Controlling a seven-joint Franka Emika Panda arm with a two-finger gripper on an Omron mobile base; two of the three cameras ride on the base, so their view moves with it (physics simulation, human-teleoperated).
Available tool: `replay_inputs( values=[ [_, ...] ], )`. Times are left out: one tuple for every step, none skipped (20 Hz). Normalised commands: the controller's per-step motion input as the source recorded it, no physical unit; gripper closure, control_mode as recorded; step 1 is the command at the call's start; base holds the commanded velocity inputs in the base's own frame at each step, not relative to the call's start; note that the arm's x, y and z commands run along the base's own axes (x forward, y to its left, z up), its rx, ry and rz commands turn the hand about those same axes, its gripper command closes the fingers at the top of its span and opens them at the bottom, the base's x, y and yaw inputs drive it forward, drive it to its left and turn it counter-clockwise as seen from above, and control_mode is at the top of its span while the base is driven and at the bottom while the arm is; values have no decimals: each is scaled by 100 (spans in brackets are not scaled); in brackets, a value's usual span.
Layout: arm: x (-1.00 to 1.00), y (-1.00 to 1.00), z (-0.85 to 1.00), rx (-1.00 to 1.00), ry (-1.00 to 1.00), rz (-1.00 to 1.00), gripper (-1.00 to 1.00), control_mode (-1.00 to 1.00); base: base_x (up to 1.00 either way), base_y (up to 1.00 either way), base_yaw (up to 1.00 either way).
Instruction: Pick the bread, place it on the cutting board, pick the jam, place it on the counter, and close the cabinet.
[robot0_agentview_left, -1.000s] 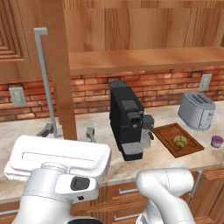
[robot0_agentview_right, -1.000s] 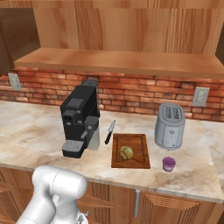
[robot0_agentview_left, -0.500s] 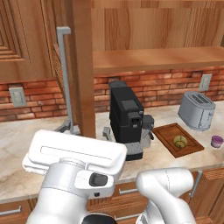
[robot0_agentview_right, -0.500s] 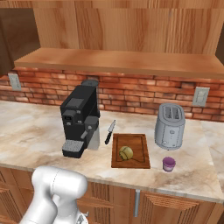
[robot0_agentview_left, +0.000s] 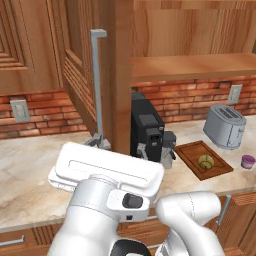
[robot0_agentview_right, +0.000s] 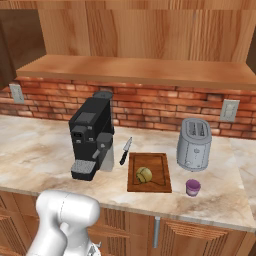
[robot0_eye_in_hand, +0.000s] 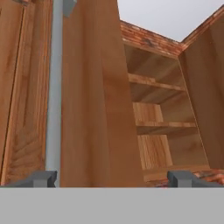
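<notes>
Swinging further toward shut since a second ago, the cabinet door is now showing nearly edge-on in the left base view, its long silver bar handle standing closer to the coffee machine. In the hand view the gripper is sitting with its two grey tips spread wide apart, holding nothing, the door's edge rising between them (whether either tip is touching the wood I cannot tell). That same view is looking past the door into the cabinet's plain wooden shelves, which the base cameras are not showing. From the right base view, the bread, a round yellowish lump, is lying on the cutting board, a dark brown rectangle with a grooved rim. The jam, a squat purple jar, is standing on the counter just beside the board's right edge and in front of the rounded silver toaster. A black-handled knife is lying between the coffee machine and the board. The counter is beige and marbled, backed by red brick.
</notes>
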Motion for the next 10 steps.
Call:
replay_inputs(
  values=[
    [6,-31,0,0,-4,-6,-100,-100,0,0,0],
    [6,-31,0,0,-3,-7,-100,-100,0,0,0],
    [3,-29,0,0,-3,-8,-100,-100,0,0,0],
    [3,-29,0,0,-3,-8,-100,-100,0,0,0],
    [1,-33,0,0,-3,-10,-100,-100,0,0,0],
    [0,-32,0,0,-2,-12,-100,-100,0,0,0],
    [0,-31,0,0,-2,-12,-100,-100,0,0,0],
    [1,-29,0,0,-2,-11,-100,-100,0,0,0],
    [1,-29,0,0,-1,-11,-100,-100,0,0,0],
    [3,-29,0,0,-1,-11,-100,-100,0,0,0]
  ],
)
